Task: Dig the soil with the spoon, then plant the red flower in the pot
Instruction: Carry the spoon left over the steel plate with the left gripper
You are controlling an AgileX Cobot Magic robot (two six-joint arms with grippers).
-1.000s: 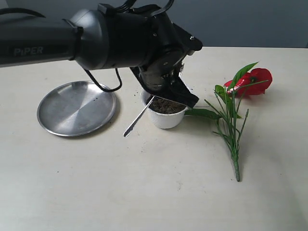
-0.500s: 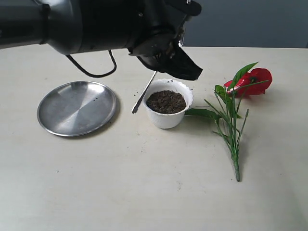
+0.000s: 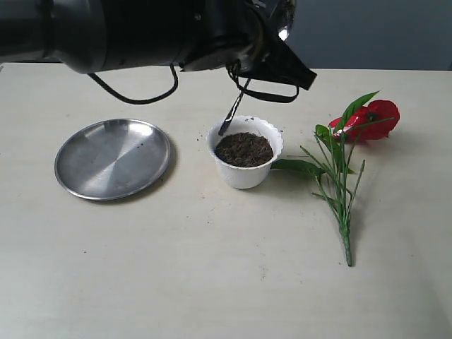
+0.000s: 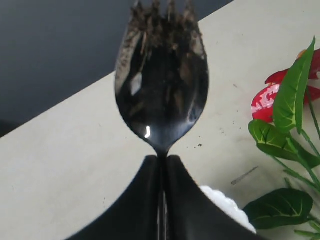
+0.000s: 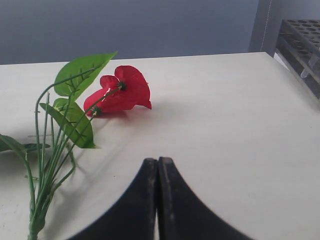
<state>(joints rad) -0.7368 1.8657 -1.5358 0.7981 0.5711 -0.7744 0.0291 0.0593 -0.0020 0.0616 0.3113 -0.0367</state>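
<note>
My left gripper (image 4: 162,159) is shut on the neck of the steel spoon (image 4: 162,85), whose notched bowl sticks out past the fingertips with dark crumbs on its tines. In the exterior view the left gripper (image 3: 272,56) hangs above the white pot (image 3: 246,175), and the spoon's handle (image 3: 232,113) slants down toward the pot's back-left rim. Soil (image 3: 244,148) fills the pot. The red flower (image 3: 378,116) lies flat on the table right of the pot, stem toward the front. My right gripper (image 5: 158,161) is shut on nothing, away from the red flower (image 5: 122,92), which lies ahead to its left.
A round steel plate (image 3: 113,157) lies left of the pot. A grey rack (image 5: 300,45) stands at the table's edge in the right wrist view. A few soil crumbs dot the tabletop (image 4: 65,165) near the pot.
The left gripper has risen from the pot with the spoon. The handle swung from the pot's front left to above its back rim.
</note>
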